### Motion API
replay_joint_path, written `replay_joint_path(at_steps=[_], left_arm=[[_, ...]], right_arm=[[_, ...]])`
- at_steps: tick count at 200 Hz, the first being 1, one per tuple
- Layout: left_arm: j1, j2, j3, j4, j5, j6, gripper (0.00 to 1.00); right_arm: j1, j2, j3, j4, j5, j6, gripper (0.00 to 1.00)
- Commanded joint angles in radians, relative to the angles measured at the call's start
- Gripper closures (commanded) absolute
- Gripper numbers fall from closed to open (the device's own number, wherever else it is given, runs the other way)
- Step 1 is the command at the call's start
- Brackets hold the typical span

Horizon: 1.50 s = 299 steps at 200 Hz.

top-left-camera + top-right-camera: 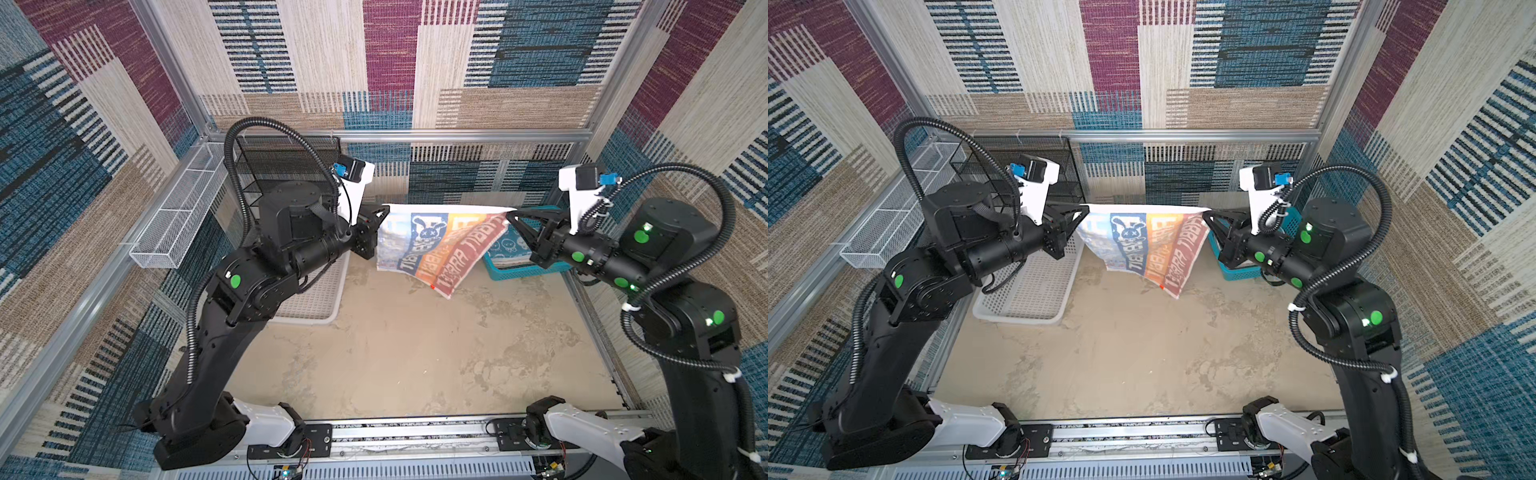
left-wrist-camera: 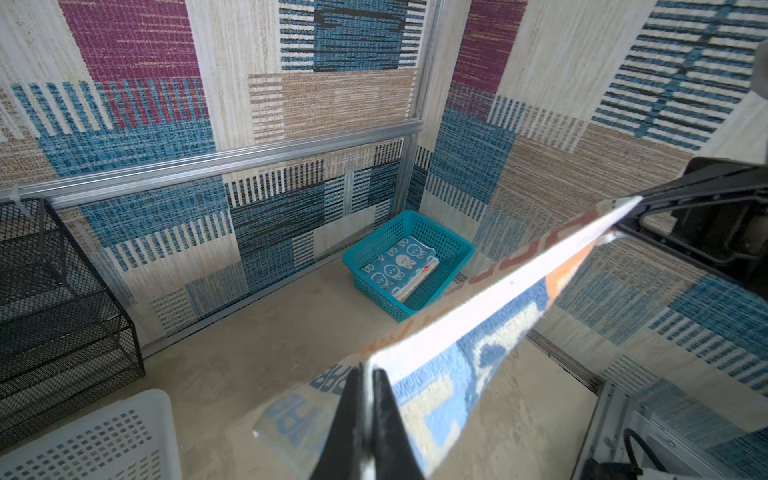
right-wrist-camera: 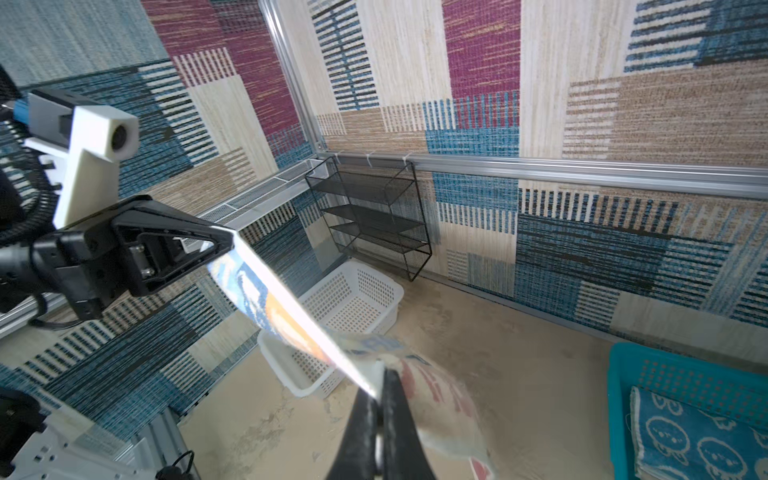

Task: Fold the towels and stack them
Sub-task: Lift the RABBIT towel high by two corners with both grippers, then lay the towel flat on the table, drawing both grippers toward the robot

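Two upper corners of the block-letter towel (image 1: 432, 245) are pinched, one by the left tool (image 1: 385, 210), one by the right tool (image 1: 511, 215), hanging it high above the surface. Lower both evenly, holding it taut, to land flat.

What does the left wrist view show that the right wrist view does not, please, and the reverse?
Only the left wrist view shows the teal perforated plastic basket whole, with the folded blue-and-white printed towel in it. Only the right wrist view shows a white wrist camera, the long white wire-mesh tray on the wall and the whole black wire-mesh rack. Both show the block-coloured lettered towel stretched in the air between the shut left gripper and right gripper, and part of the white perforated plastic basket.
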<state>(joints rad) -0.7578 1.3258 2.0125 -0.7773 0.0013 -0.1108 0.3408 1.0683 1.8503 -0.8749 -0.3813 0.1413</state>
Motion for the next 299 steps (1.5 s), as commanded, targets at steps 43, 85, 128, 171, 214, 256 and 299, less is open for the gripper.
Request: replay_joint_path(at_steps=[43, 85, 128, 171, 214, 256, 299], left_arm=[[-0.025, -0.028, -0.037, -0.023, -0.192, -0.003, 1.00], [0.117, 0.118, -0.119, 0.082, -0.107, 0.043, 1.00], [0.291, 0.351, -0.177, 0.209, 0.019, 0.018, 1.00], [0.344, 0.708, 0.026, 0.207, 0.067, 0.032, 1.00], [0.362, 1.042, 0.375, 0.058, 0.067, 0.096, 1.00], [0.364, 1.028, 0.321, 0.045, 0.040, 0.182, 1.00], [0.362, 0.933, 0.132, 0.056, 0.025, 0.218, 1.00]], right_arm=[[-0.002, 0.008, -0.007, -0.025, 0.178, 0.005, 1.00], [-0.003, 0.162, -0.081, 0.058, 0.244, 0.004, 1.00], [-0.093, 0.352, -0.244, 0.238, 0.140, 0.025, 1.00], [-0.160, 0.654, -0.214, 0.344, 0.092, 0.016, 1.00], [-0.167, 0.904, -0.025, 0.316, 0.078, -0.024, 1.00], [-0.166, 0.902, -0.109, 0.343, 0.024, -0.014, 1.00], [-0.148, 0.785, -0.420, 0.451, -0.004, 0.028, 1.00]])
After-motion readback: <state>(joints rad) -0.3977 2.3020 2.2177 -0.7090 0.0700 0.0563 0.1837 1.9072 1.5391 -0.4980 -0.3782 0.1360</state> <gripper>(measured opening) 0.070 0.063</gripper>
